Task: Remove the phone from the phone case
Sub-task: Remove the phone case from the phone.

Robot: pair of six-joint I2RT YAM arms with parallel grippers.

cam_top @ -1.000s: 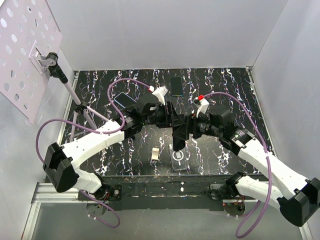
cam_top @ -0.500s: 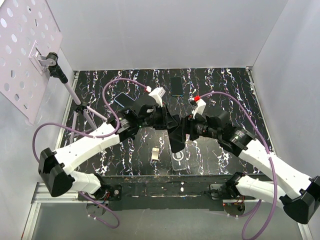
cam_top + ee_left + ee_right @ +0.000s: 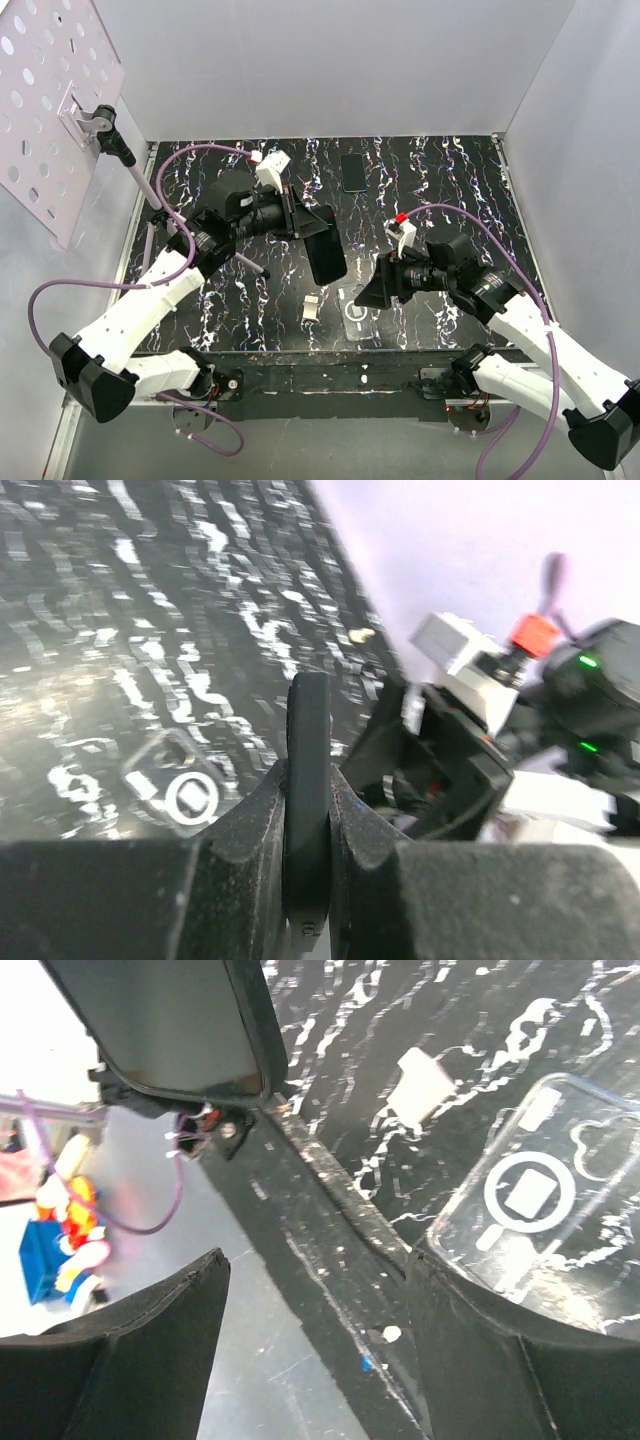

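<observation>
My left gripper (image 3: 318, 238) is shut on the black phone (image 3: 327, 256) and holds it in the air over the middle of the table. In the left wrist view the phone (image 3: 307, 770) stands edge-on between the fingers. The clear phone case (image 3: 357, 306), with a white ring on it, lies empty on the table near the front edge. It also shows in the left wrist view (image 3: 178, 792) and the right wrist view (image 3: 545, 1195). My right gripper (image 3: 372, 292) is open and empty, in the air above the case. The phone (image 3: 180, 1025) hangs beyond it.
A second dark phone (image 3: 352, 172) lies at the back of the table. A small white piece (image 3: 312, 308) lies left of the case, also in the right wrist view (image 3: 423, 1086). A tripod stand (image 3: 160, 215) is at the left. The table's front edge (image 3: 330, 352) is close.
The right gripper has let go of the phone and moved back toward the case. The left arm has swung left and back, carrying the phone away.
</observation>
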